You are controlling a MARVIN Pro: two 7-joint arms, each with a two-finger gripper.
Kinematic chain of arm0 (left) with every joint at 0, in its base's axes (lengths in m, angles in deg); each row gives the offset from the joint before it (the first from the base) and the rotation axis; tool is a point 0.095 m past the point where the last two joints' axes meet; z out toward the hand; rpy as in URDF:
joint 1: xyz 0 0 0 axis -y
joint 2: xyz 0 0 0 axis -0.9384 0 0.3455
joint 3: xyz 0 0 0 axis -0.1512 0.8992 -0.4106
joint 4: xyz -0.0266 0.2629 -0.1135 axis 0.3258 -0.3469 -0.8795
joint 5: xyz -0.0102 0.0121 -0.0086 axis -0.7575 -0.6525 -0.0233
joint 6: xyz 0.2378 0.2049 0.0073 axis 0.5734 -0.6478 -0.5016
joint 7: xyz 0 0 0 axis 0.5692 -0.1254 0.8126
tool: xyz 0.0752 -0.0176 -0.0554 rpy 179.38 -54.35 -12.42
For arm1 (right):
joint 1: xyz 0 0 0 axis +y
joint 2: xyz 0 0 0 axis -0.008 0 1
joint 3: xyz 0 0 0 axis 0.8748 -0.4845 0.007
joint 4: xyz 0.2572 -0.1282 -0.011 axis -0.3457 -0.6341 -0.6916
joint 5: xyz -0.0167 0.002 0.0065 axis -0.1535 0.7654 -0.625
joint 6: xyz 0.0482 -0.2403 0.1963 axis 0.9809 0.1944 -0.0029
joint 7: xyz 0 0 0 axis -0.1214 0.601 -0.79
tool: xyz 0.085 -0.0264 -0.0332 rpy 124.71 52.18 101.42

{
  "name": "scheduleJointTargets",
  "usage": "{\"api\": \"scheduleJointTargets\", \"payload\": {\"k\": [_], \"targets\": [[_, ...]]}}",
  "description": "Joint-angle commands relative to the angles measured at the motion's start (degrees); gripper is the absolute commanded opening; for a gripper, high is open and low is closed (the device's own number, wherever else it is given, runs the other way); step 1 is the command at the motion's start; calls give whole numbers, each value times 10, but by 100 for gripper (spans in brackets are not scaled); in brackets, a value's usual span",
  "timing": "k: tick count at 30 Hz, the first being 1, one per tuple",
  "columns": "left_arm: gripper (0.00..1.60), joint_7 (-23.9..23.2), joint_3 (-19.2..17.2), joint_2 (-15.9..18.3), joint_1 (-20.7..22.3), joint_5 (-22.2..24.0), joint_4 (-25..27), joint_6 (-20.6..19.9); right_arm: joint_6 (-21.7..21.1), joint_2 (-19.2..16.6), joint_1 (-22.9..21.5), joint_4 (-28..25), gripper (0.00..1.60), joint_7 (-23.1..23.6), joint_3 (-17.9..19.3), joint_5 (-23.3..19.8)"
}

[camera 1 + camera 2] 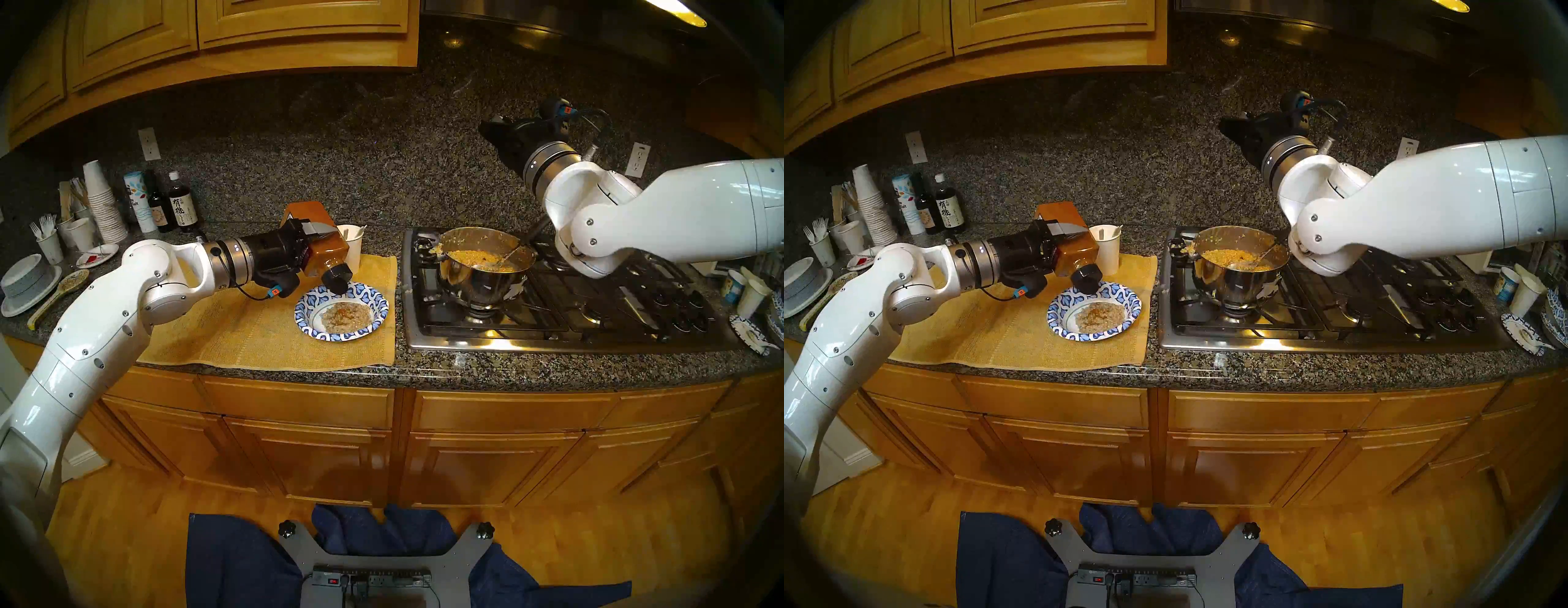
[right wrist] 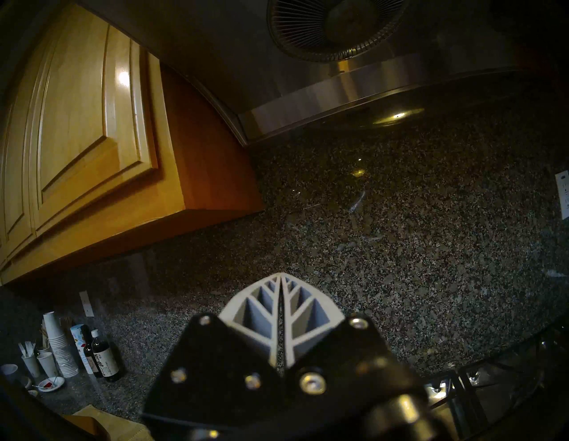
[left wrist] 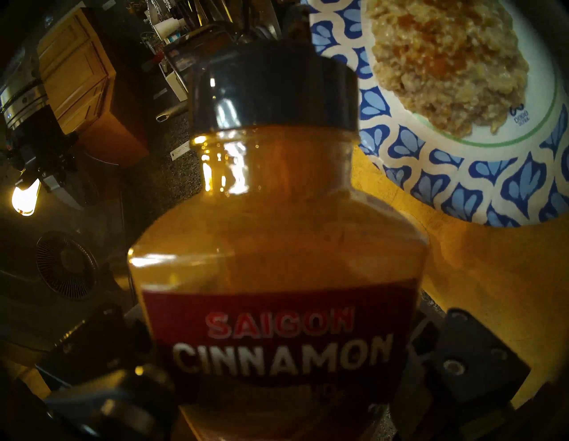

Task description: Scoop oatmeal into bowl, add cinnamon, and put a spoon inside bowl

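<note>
The left gripper [image 1: 316, 244] grips something, pointing nearly level, while the raised right gripper [image 2: 280, 278] stays out with fingers pressed together.

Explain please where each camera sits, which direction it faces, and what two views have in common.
Head stereo left: high, facing down at the counter; both arms show.
Head stereo right: nearly the same picture.
Left wrist: along the left gripper, past the tilted cinnamon to the bowl with oatmeal.
Right wrist: level over the stove, facing the backsplash; the right gripper is shut, empty.
Shared: bowl and cinnamon appear in head and left wrist views.
</note>
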Motion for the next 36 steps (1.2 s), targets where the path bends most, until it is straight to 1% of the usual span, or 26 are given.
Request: {"api": "scheduleJointTargets", "payload": {"k": [1,2,3,5,6,7,8,9,10,15,16,18,19,21,23,26,31,34,36], "targets": [[0,-10,-38,-9,12,52,10,-25,10,-1,-17,5,0,0,9,5],[0,-13,-40,-9,6,57,11,-33,10,-1,-17,5,0,0,9,5],[0,-26,-47,-13,-5,86,13,-42,9,0,-17,6,0,0,9,5],[0,-29,-50,-14,-9,94,15,-45,9,0,-17,6,0,0,9,5],[0,-37,-54,-18,-15,121,16,-46,8,0,-17,7,0,1,9,4],[0,-47,-62,-24,-24,145,22,-59,8,1,-17,8,0,1,10,4],[0,-51,-65,-28,-26,161,22,-59,7,1,-17,8,0,1,10,4],[0,-51,-65,-28,-26,161,22,-59,7,1,-17,8,0,1,10,4],[0,-56,-67,-30,-30,172,25,-65,7,2,-16,9,0,2,10,4],[0,-81,-85,-42,-50,245,40,-93,6,4,-15,11,0,3,12,3],[0,-81,-91,-42,-57,253,42,-103,6,5,-15,11,0,3,12,3],[0,-89,-100,-49,-65,286,43,-116,5,5,-15,12,0,3,12,3],[0,-85,-106,-52,-70,295,44,-124,5,6,-15,12,0,4,12,3],[0,-93,-115,-60,-80,331,45,-138,4,7,-16,13,0,4,12,2],[0,-95,-125,-62,-95,353,47,-155,3,8,-17,14,0,4,13,2],[0,-105,-138,-73,-116,410,49,-177,3,10,-17,16,0,5,14,1],[0,-121,-157,-87,-145,487,58,-204,3,14,-17,18,0,6,14,0],[0,-128,-167,-94,-155,526,62,-219,3,16,-17,19,0,7,15,-1],[0,-124,-174,-101,-158,545,59,-224,3,17,-17,19,0,7,15,-2]]}}
